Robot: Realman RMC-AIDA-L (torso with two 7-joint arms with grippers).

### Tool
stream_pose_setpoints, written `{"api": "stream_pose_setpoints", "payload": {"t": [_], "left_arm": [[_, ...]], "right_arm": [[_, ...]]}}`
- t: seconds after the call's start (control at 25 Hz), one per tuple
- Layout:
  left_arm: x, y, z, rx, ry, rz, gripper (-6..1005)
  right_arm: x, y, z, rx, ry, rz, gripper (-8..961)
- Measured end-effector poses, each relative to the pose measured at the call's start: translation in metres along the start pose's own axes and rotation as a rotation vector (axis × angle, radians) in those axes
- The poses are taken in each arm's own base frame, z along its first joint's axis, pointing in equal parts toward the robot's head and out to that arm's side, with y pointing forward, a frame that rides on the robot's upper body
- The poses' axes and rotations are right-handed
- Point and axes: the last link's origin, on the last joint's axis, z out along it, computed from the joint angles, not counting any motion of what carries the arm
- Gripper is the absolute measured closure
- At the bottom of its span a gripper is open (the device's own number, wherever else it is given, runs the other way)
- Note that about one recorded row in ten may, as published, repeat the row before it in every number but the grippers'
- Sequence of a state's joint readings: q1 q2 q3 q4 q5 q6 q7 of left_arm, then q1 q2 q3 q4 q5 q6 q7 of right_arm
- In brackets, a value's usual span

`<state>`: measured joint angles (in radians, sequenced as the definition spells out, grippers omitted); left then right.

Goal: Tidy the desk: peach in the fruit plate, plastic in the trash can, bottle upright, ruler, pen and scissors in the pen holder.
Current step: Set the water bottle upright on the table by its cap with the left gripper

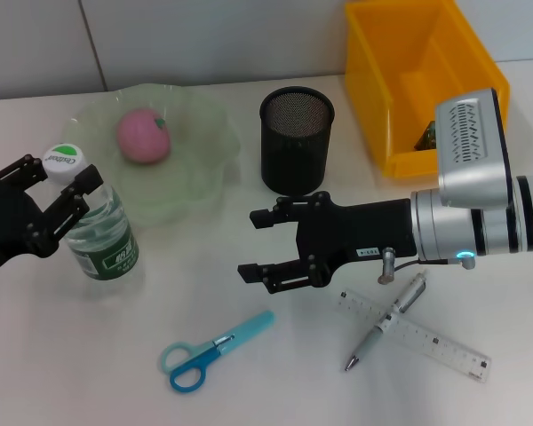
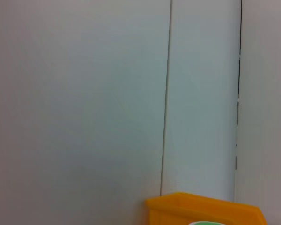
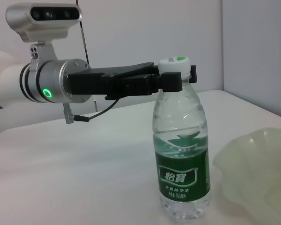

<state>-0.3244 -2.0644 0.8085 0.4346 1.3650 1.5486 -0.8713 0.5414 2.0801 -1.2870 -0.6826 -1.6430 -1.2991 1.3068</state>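
Bottle upright, neck grasped by left gripper, right gripper released above scissors

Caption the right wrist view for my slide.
Left tool grips the upright water bottle at its neck beside the fruit plate.

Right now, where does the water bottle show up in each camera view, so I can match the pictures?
Head view: the bottle stands upright at the left, beside the green plate, its neck in the left tool.
Left wrist view: only a sliver of the cap at the bottom edge, below the yellow bin.
Right wrist view: center, upright.
Shared landmark: the white-and-green cap.
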Motion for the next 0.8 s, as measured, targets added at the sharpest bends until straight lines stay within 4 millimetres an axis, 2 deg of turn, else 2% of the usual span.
{"api": "stream_pose_setpoints", "payload": {"t": [0.8], "left_arm": [[-0.0017, -0.0058, 0.0014, 0.045, -0.004, -0.014, 513]], "right_arm": [[-0.0002, 0.0006, 0.0, -0.005, -0.001, 0.0, 177]]}}
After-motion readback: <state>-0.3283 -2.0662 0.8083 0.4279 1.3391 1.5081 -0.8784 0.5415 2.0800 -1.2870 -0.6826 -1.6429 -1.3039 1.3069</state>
